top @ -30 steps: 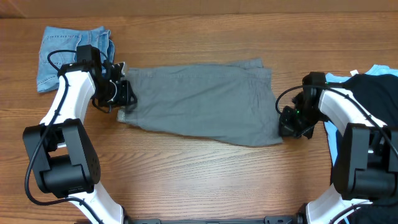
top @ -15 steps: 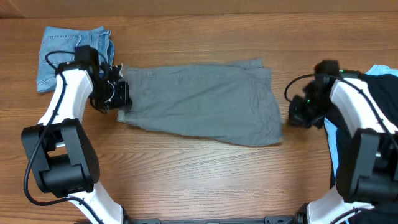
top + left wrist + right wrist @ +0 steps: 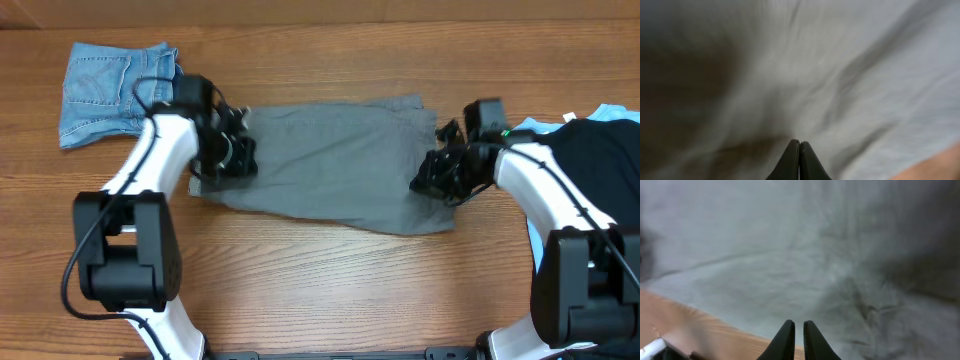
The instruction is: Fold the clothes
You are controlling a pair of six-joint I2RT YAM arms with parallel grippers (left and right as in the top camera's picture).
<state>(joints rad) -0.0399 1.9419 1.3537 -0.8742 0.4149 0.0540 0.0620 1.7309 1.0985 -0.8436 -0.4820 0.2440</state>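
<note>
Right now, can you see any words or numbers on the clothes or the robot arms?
No, there is no writing to read.
The gray shorts look plain.
The folded jeans show no label.
The blue and black clothes at the right edge show no print.

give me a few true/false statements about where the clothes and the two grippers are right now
1. The flat grey fabric garment lies spread across the middle of the wooden table. True.
2. The folded light blue denim piece sits at the table's right edge. False: it lies at the far left corner, by the left arm.
3. The left gripper is over the grey garment's left end. True.
4. The right gripper hangs over bare wood, clear of the garment. False: it is over the garment's right end.
5. The left gripper's fingers are spread wide. False: the left wrist view shows the tips pressed together.
</note>
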